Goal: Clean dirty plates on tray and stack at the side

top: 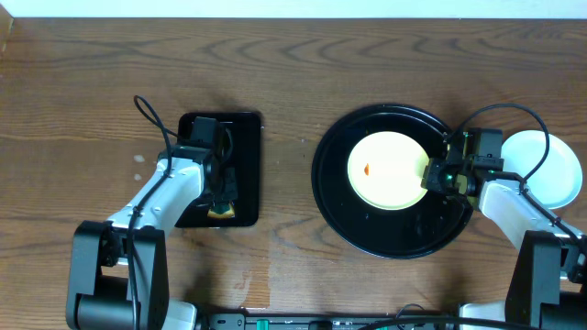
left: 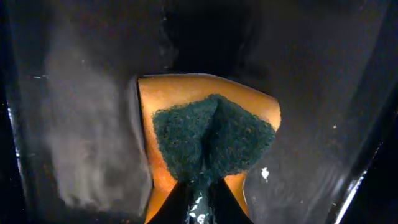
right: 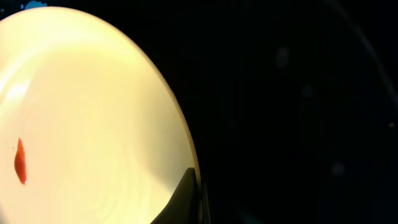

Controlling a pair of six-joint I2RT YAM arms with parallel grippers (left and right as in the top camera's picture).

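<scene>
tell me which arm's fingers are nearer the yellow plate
Right. The right fingers pinch the yellow plate at its right rim; the left fingers are far off, shut on a sponge in the rectangular tray.

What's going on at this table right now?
Two robot arms are set up to clean plates. The left arm's fingers are pinched shut on a sponge in the small rectangular tray. The right arm's fingers grip the rim of a yellow plate, orange smear on it, on the round black tray. Another pale plate sits off to the right.
</scene>
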